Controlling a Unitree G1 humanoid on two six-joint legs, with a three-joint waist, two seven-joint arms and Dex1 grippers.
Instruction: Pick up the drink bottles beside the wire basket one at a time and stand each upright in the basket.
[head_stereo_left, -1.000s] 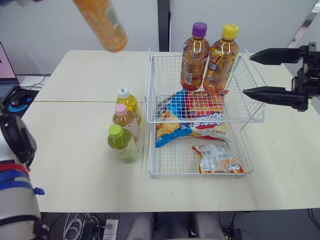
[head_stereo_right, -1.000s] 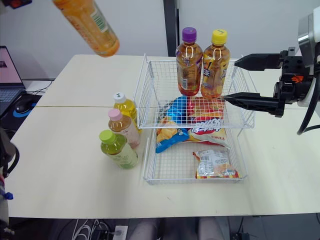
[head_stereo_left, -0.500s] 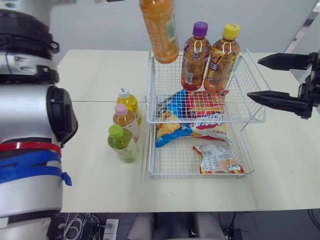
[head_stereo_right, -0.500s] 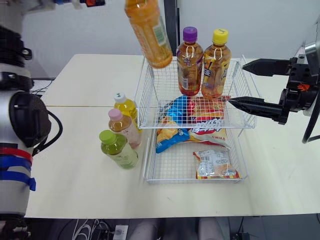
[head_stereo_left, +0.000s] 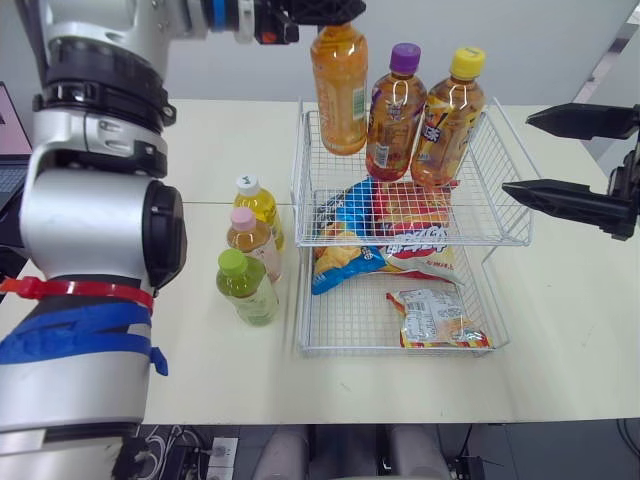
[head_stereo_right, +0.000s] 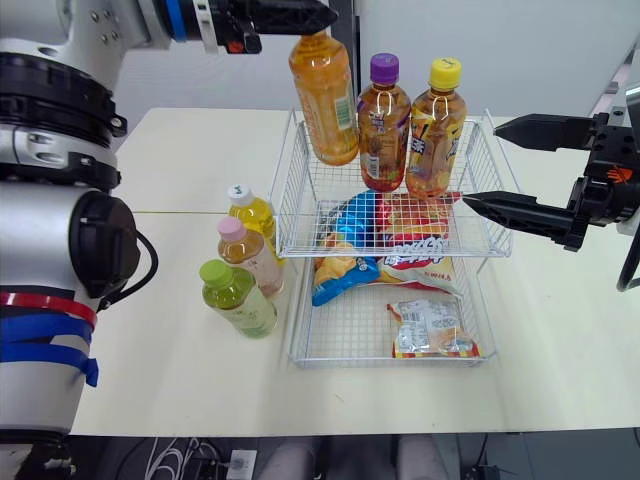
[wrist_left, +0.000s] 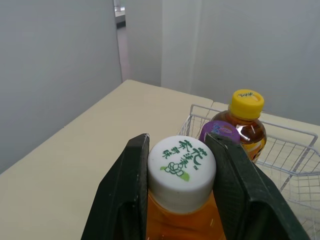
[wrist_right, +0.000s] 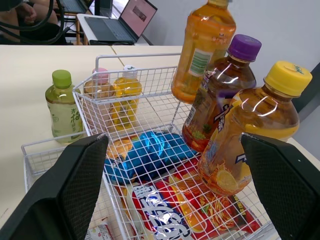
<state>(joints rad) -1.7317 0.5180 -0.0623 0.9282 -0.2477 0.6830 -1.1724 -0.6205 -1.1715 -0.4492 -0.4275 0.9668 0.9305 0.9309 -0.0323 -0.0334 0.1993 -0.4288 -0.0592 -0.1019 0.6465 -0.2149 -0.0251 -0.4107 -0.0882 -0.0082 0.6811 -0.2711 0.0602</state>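
Left wrist view: the left gripper (wrist_left: 180, 145) is pinching the white cap (wrist_left: 181, 170) of an orange bottle (head_stereo_left: 339, 95), one black finger pressed to each side. The bottle hangs nearly upright by its cap at the left back corner of the basket's (head_stereo_left: 345, 310) upper tier, its base already below the rim. I cannot tell if it has touched the wire floor, but it looks not yet set down.

Next to it, two bottles stand upright in the upper tier, close together: a purple-cap bottle (head_stereo_left: 394, 115) and a yellow-cap bottle (head_stereo_left: 445, 120). The tier below them holds snack bags (head_stereo_left: 400, 235).

The right gripper (head_stereo_left: 517, 153) hovers just off the basket's right side, fingers spread wide and empty, pointing in toward the upper tier.

On the table (head_stereo_left: 170, 150), just left of the basket, three smaller bottles stand in a tight row: white-cap (head_stereo_left: 257, 208), pink-cap (head_stereo_left: 250, 240) and green-cap (head_stereo_left: 245, 288).

As I judge it, two bottles are done, a third is in hand and close to its spot, and three are left. So the task is near the halfway mark. The step in hand is to lower the orange bottle beside the purple-cap one and let go without knocking it.
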